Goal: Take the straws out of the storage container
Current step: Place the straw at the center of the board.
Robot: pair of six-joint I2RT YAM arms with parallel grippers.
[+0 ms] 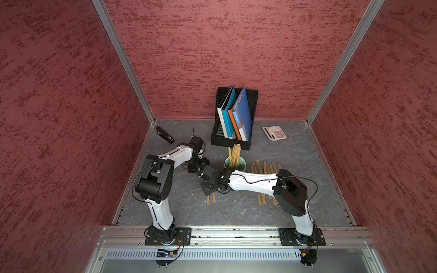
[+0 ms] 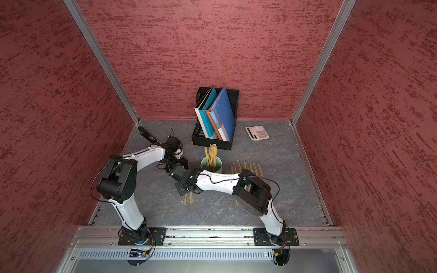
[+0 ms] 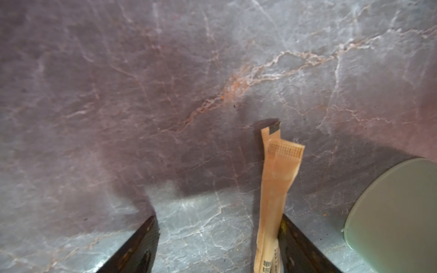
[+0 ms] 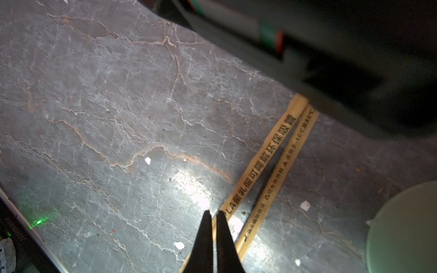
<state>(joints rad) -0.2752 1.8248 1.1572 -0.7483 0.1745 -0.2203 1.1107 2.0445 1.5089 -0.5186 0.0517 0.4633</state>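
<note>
**Straws Part Way Out: A Bundle in the Cup, Others Flat on the Table**

In both top views the pale mint-green cup [image 1: 243,165] [image 2: 218,165] stands upright at the centre of the grey marbled table [image 1: 295,189], just below the black mesh file holder [image 1: 254,104] with its blue and orange folders. A bundle of straws [image 1: 235,153] [image 2: 211,152] rises from the cup, leaning toward the top of the frame and reaching well past the rim; a fan of straws [image 1: 264,166] [image 2: 248,167] lies flat just right of the cup, partly hidden by the right arm; a pair of straws [image 1: 214,197] [image 2: 190,198] lies side by side lower and left of the cup, its upper ends hidden under that arm's black wrist. Both arms bend inward, and their wrists crowd together just left of the cup.

Seen from its wrist camera, the left gripper [image 3: 218,217] stands wide. Two crumpled straws [image 3: 274,189] lie against the inner face of one finger [image 3: 300,245] and jut past its tip, unclamped; whether they rest on the table cannot be told. The cup's wall fills the lower right corner of that view.

In its own wrist view, the right gripper [image 4: 214,212] has its jaws pressed together, with the tips over the near end of two printed straws [image 4: 260,163] that run parallel toward the upper right of the frame. Whether the tips touch the paper cannot be told; the cup shows at lower right.

A pale calculator [image 1: 274,133] lies at the table's upper right; a black stapler [image 1: 164,134] lies at its upper left.
</note>
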